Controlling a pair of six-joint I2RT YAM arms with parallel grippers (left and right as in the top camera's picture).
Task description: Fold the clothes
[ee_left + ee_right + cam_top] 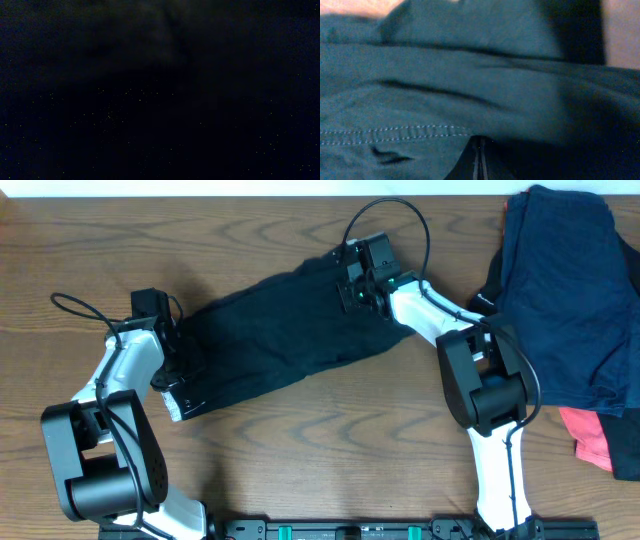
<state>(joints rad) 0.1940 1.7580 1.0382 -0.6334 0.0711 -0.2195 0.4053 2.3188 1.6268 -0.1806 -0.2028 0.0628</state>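
The black shorts lie stretched in a slant across the middle of the table, from lower left to upper right. My left gripper is at their lower-left end, its fingers buried in the fabric. The left wrist view shows only dark cloth, so I cannot see the jaws. My right gripper is at the upper-right end. In the right wrist view its fingers are pressed together on the shorts' fabric, beside a stitched hem. A small white patch shows at the lower-left edge.
A pile of navy-blue garments lies at the far right. A coral-pink garment peeks out below it. Bare wooden table lies in front of the shorts. The arm bases stand at the front edge.
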